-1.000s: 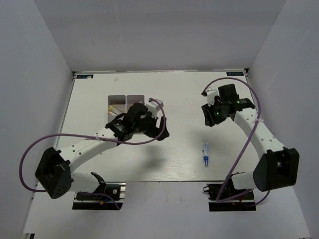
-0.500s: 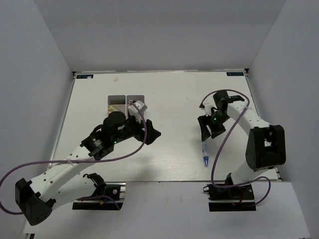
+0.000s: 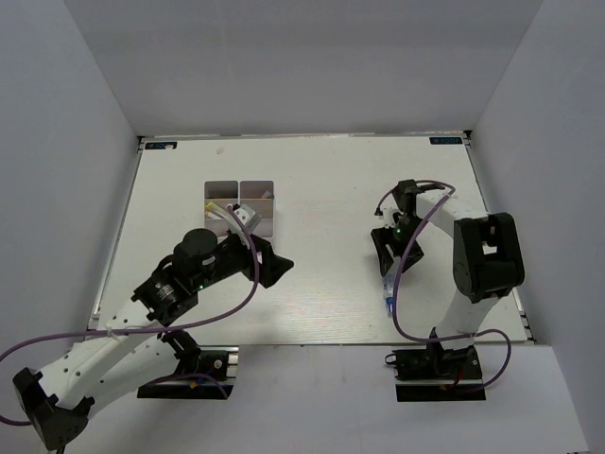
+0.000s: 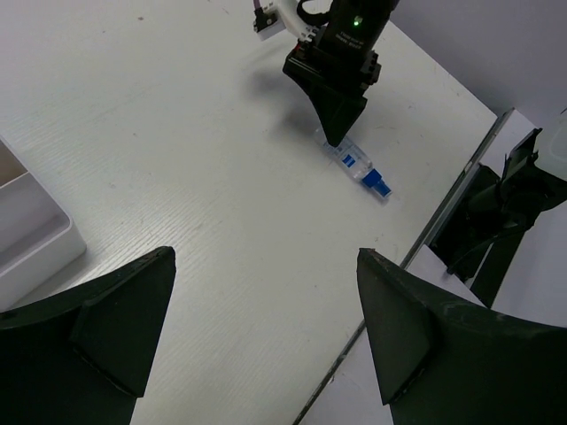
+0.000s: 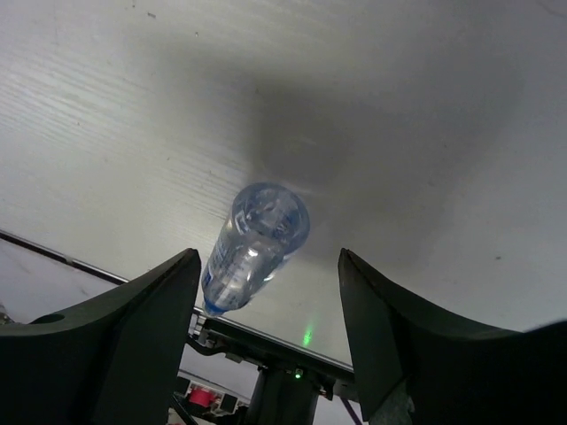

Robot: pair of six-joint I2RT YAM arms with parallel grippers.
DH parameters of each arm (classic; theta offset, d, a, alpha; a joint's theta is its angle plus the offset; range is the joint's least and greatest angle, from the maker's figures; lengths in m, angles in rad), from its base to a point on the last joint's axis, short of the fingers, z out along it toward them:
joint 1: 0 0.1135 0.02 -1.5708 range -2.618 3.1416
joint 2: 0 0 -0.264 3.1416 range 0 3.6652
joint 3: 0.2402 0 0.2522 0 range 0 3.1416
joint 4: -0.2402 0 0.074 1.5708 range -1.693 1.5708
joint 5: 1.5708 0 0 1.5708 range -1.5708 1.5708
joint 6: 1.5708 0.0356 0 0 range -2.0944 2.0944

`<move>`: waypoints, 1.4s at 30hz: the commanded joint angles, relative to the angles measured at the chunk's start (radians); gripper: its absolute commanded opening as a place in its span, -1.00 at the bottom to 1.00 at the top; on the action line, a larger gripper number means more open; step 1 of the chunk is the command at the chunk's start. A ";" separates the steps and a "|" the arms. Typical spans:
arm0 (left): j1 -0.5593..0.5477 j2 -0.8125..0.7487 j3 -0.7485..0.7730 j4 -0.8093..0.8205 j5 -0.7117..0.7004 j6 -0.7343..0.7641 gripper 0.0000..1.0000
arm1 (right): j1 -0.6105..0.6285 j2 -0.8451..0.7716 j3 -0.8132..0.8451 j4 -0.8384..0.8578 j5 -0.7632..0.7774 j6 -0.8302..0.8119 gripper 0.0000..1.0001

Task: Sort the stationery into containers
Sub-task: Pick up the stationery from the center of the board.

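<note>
Left hand (image 4: 266, 266), fingers apart and empty, has drawn back from the white organizer box (image 3: 239, 194). Right hand (image 3: 394, 257) has dropped over the clear blue-tipped tube (image 5: 257, 235) lying on the surface (image 3: 321, 189), fingers apart astride its end. Judging by the bare surface, it is probably the last loose item.

Overhead rear view, close wrist views, tube (image 5: 252, 243) shared

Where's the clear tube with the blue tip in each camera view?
Top external: clear tube right of centre, just below the right gripper.
Left wrist: upper middle, blue cap pointing lower right.
Right wrist: centre frame, between the open jaws.
Shared landmark: the right gripper over the tube's clear end.
</note>
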 commanded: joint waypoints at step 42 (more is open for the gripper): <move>0.024 -0.339 -0.115 0.179 0.317 0.127 0.85 | 0.327 0.222 0.865 0.161 -0.619 -0.249 -1.00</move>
